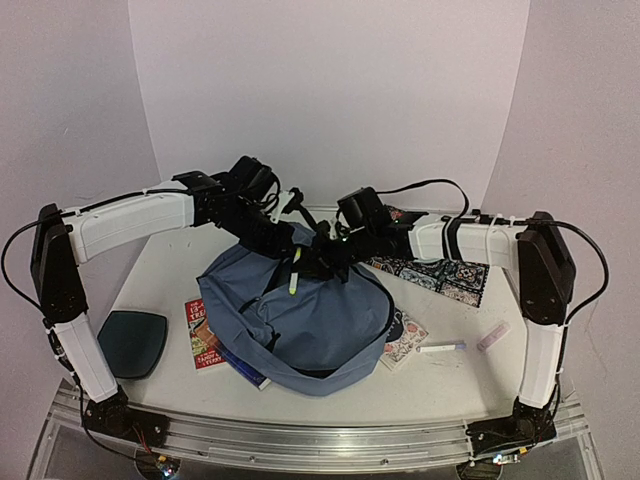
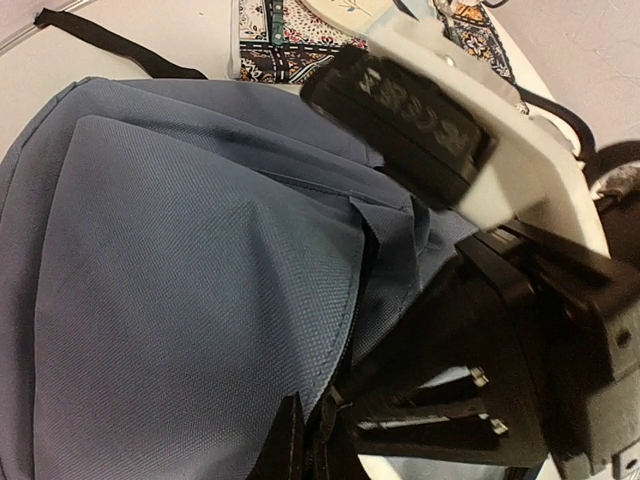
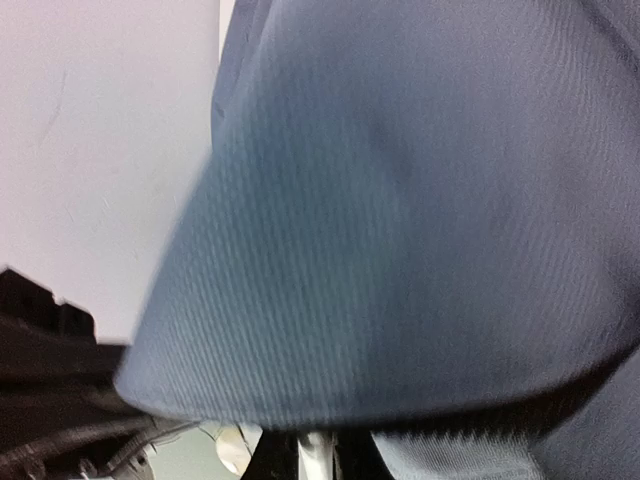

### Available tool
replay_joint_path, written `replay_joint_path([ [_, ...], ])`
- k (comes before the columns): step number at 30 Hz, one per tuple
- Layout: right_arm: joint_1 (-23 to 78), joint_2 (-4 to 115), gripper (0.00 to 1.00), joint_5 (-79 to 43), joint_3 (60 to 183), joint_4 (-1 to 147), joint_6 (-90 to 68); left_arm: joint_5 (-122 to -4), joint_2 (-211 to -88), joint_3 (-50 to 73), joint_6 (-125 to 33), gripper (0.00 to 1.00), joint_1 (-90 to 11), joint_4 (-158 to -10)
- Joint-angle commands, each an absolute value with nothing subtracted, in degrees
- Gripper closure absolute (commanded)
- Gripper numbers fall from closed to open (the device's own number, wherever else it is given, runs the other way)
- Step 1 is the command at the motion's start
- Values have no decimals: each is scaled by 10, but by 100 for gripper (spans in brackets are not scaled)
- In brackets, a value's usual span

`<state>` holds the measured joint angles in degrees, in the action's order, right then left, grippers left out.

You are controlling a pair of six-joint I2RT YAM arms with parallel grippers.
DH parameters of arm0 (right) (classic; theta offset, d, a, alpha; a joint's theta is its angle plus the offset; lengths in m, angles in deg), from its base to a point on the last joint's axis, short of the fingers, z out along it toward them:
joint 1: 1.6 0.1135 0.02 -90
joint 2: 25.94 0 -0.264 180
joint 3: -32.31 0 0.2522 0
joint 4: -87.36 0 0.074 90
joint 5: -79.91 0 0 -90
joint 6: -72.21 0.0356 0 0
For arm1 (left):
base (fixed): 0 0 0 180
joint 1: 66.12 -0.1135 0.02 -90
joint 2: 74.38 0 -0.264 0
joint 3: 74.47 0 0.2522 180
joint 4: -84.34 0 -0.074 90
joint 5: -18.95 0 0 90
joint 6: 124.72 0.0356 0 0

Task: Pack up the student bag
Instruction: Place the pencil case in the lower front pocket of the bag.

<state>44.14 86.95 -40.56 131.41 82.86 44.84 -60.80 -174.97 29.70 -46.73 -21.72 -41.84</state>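
Note:
The student bag (image 1: 310,330), slate-blue fabric, lies slumped in the middle of the table with its top edge raised. Both arms meet at that raised edge. My left gripper (image 1: 284,240) (image 2: 305,450) is shut on the bag's zipper seam (image 2: 350,300). My right gripper (image 1: 330,258) (image 3: 315,462) faces it from the right, jaws nearly closed under a fold of the bag (image 3: 400,220); the fabric hides its fingertips, and something pale shows between them. A pale-green stick (image 1: 295,272) stands at the bag's top between the two grippers.
A dark teal pad (image 1: 132,342) lies front left. A red booklet (image 1: 203,335) pokes out from under the bag. A patterned notebook (image 1: 407,338), a patterned mat (image 1: 440,275), a white marker (image 1: 440,347) and a pink eraser (image 1: 493,335) lie to the right.

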Motion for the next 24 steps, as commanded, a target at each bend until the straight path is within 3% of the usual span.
replay_joint_path([
  [1, 443, 871, 100, -323, 1321, 896, 515, -592, -1729, 326, -472, 100, -216, -436],
  [8, 444, 891, 75, -306, 1341, 908, 529, -611, -1728, 327, -471, 100, -216, -437],
  [24, 445, 833, 55, -330, 1334, 830, 419, -662, -1734, 324, -462, 100, -226, -435],
])
